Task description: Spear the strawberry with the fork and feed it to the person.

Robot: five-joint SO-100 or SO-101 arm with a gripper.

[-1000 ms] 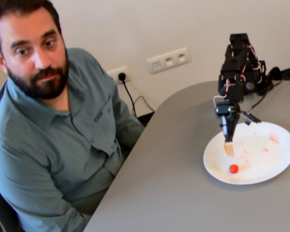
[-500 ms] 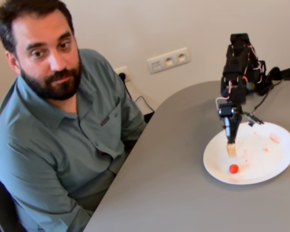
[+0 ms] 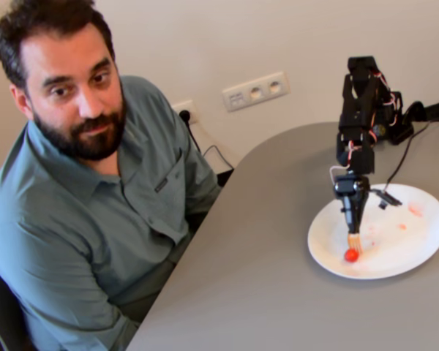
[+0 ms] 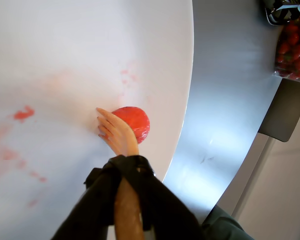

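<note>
My tan plastic fork (image 4: 116, 132) touched the round glossy strawberry (image 4: 135, 122) on the smooth white plate (image 4: 80, 50); my fingers' state I couldn't tell

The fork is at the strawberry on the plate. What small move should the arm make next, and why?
Probably press the fork a little further down into the strawberry. Its tines touch the fruit's side, but it still rests on the plate, so lifting now might leave it behind.
</note>
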